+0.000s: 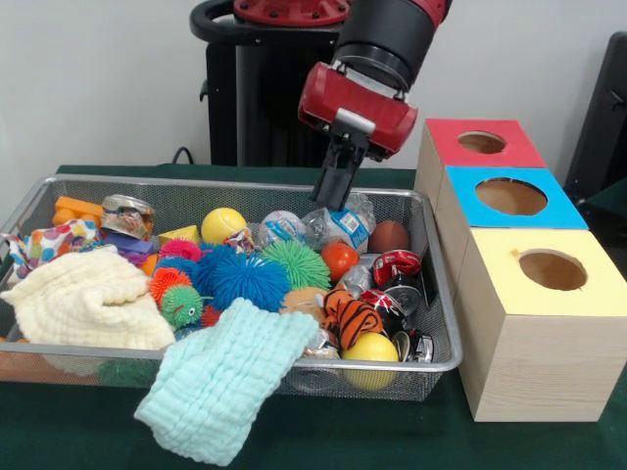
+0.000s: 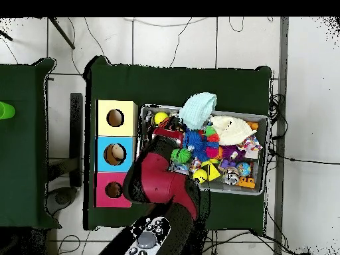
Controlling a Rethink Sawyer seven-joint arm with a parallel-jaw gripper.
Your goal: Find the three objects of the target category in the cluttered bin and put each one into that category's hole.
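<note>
- A plain pale wall (image 1: 118, 78) is standing behind the scene, evenly lit.
- A dark green cloth is covering the desk (image 1: 294, 441).
- From above, a floor of pale tiles (image 2: 305, 99) with dark joints is showing around the desk.
- Thin black cables (image 2: 166, 36) are trailing across the tiles beyond the desk's far edge.
- A second desk with a green cover (image 2: 23, 139) is standing to one side.
- Something dark is showing at the front view's right edge (image 1: 602, 117).
</note>
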